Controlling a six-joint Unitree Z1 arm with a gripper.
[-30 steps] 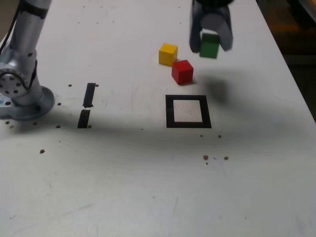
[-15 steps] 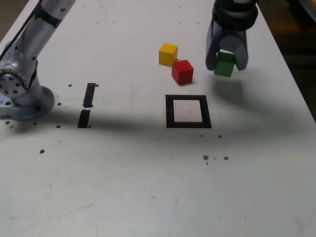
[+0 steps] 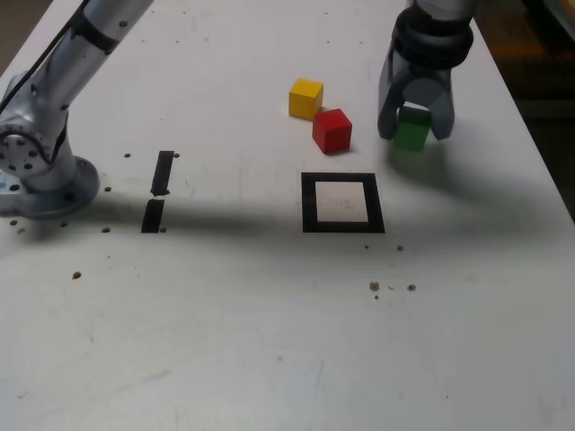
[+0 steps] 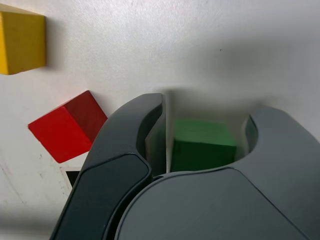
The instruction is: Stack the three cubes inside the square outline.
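Two cubes sit on the white worktop (image 3: 269, 341): yellow cube (image 3: 305, 98) and red cube (image 3: 331, 130) at upper centre; green cube (image 3: 412, 131) above it, upper right between the slightly parted jaws of the end effector (image 3: 414, 127). Below lies the square outline (image 3: 341, 202).

One cube (image 3: 411, 131) between pincer (image 3: 414, 126) jaws, right of two touching cubes (image 3: 331, 130) in exterior view, square outline (image 3: 341, 203) nearer camera.
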